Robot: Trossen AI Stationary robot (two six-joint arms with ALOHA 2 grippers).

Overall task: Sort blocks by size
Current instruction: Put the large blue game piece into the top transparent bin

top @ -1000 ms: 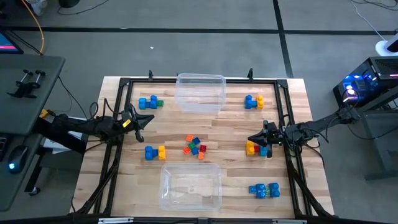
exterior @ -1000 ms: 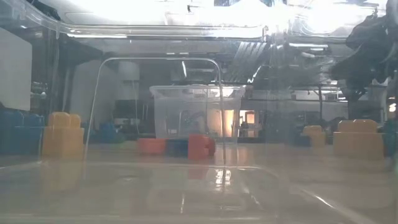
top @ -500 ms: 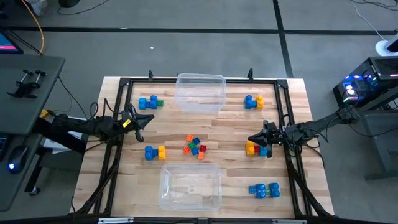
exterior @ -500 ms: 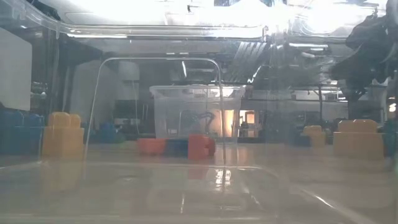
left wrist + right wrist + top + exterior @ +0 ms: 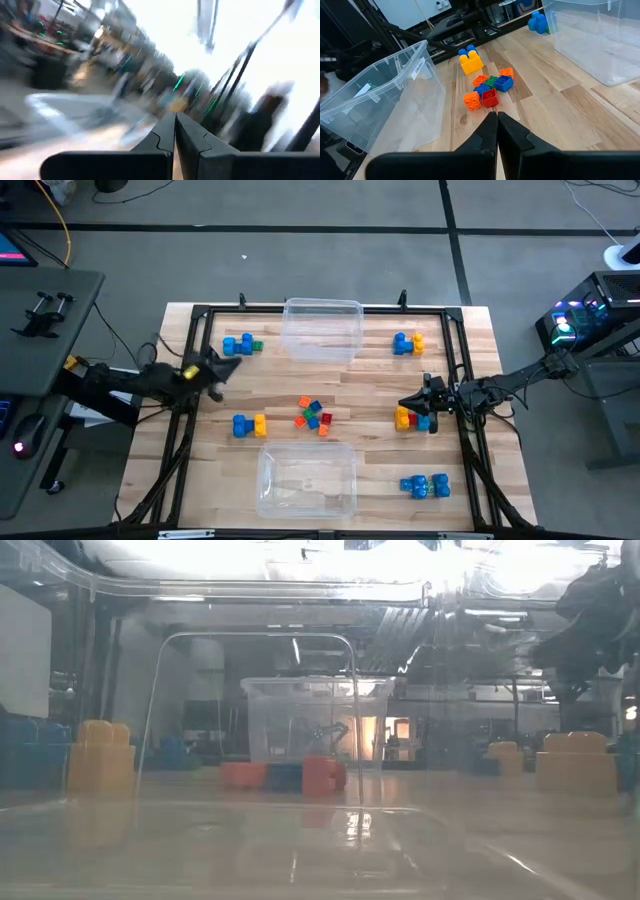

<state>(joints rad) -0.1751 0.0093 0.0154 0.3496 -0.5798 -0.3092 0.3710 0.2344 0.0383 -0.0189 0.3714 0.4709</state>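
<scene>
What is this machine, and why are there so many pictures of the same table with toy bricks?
It is a robot with two dark arms, and four cameras watch it at once. One looks straight down on the wooden table. One sits low on the table, peering through a clear bin. One rides on each arm's wrist. The left gripper is near the table's left edge, and the right gripper is beside yellow, red and blue blocks. Both are shut and hold nothing. On the table lie two clear bins, groups of bigger blue and yellow bricks, and a heap of tiny colourful blocks in the middle. The robot is meant to sort them by size.
</scene>
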